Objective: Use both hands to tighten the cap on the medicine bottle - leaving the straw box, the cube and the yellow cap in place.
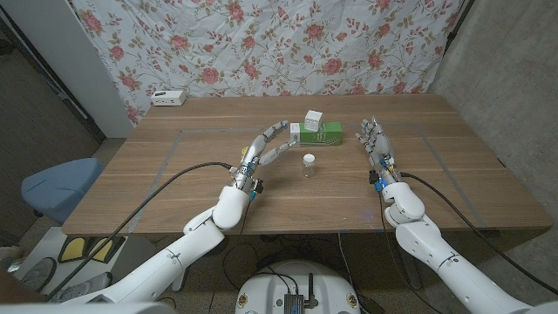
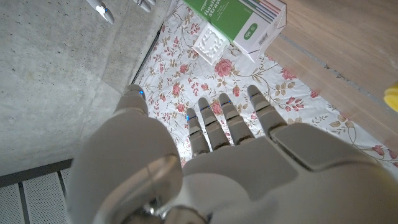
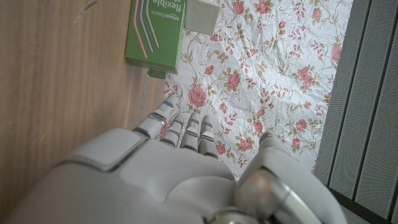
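Head view: left hand (image 1: 264, 150), right hand (image 1: 377, 144) flank medicine bottle (image 1: 309, 164), fingers spread, empty.

Head view: even, soft indoor light, moderately bright; wooden table (image 1: 174, 183) lit uniformly, faint sheen, only weak shadows under arms. Floral cloth (image 1: 261, 44) evenly lit; far left corner darker. Focus sharp at centre, slight wide-angle bending at edges. Wrist views: left hand (image 2: 217, 168) and right hand (image 3: 174, 180) close, soft-focus, pale shells slightly washed out; straw box (image 3: 155, 34) print legible.
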